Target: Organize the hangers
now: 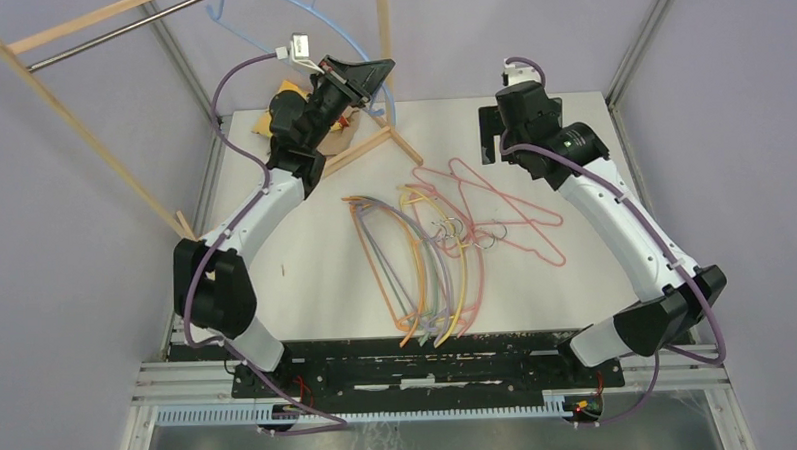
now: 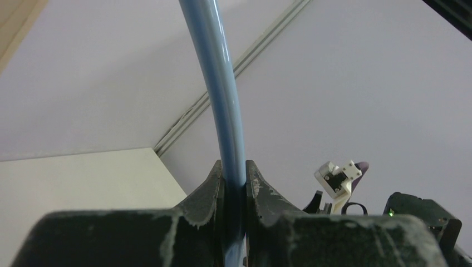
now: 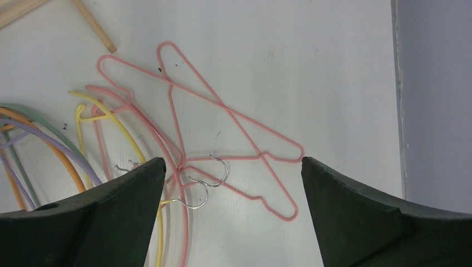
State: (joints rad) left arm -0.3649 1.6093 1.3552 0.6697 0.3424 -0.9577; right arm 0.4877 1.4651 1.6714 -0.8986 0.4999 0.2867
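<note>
My left gripper [image 1: 377, 70] is raised at the back of the table and shut on a light blue hanger [image 1: 353, 36]; its bar runs up between the jaws in the left wrist view [image 2: 225, 100]. The blue hanger's other end is near the metal rail [image 1: 118, 33] of the wooden rack. Pink hangers [image 1: 494, 207] lie at centre right, seen also in the right wrist view [image 3: 222, 111]. Orange, purple, green and yellow hangers [image 1: 416, 264] lie in a pile at the centre. My right gripper [image 3: 231, 167] is open and empty above the pink hangers.
The wooden rack frame [image 1: 81, 131] leans at the back left, one foot [image 1: 372, 146] resting on the table. A yellow cloth [image 1: 276, 114] lies behind the left arm. Metal frame posts [image 1: 643, 36] stand at the back corners.
</note>
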